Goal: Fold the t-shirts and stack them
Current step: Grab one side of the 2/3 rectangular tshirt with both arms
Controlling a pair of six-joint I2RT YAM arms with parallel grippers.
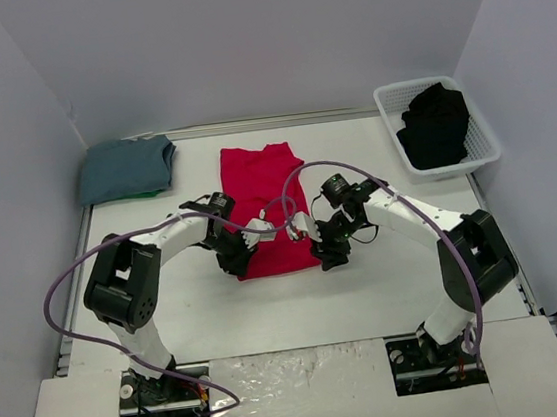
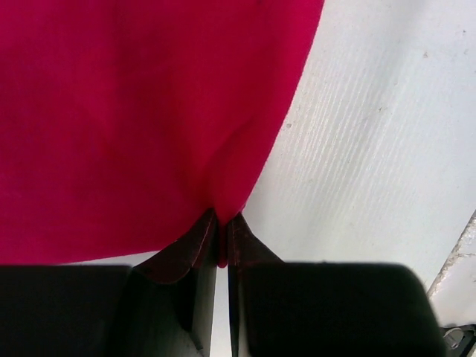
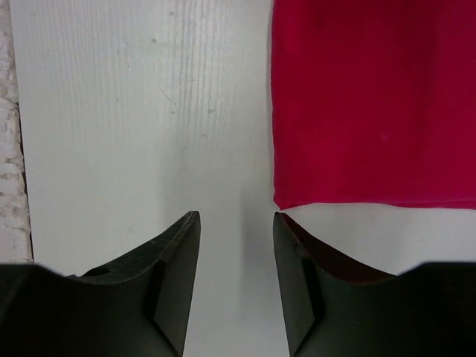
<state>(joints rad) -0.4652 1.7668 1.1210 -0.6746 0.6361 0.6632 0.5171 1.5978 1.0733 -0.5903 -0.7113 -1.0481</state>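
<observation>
The bright red t-shirt (image 1: 265, 195) lies in a long folded strip in the middle of the table. My left gripper (image 1: 238, 264) is at its near left corner. In the left wrist view that gripper (image 2: 222, 217) is shut on a small pinch of the red t-shirt's (image 2: 134, 111) edge. My right gripper (image 1: 330, 255) is at the near right corner. Its fingers (image 3: 236, 219) stand open over bare table, and the red t-shirt's corner (image 3: 372, 104) lies just ahead of the right finger, not between them. The slate blue-grey t-shirt (image 1: 125, 169) lies folded at the back left. The black t-shirt (image 1: 435, 125) sits bunched in the basket.
A white slatted basket (image 1: 484, 135) stands at the back right. A strip of green (image 1: 151, 193) shows under the blue-grey shirt. White walls close in the table on three sides. The purple cables loop over both arms.
</observation>
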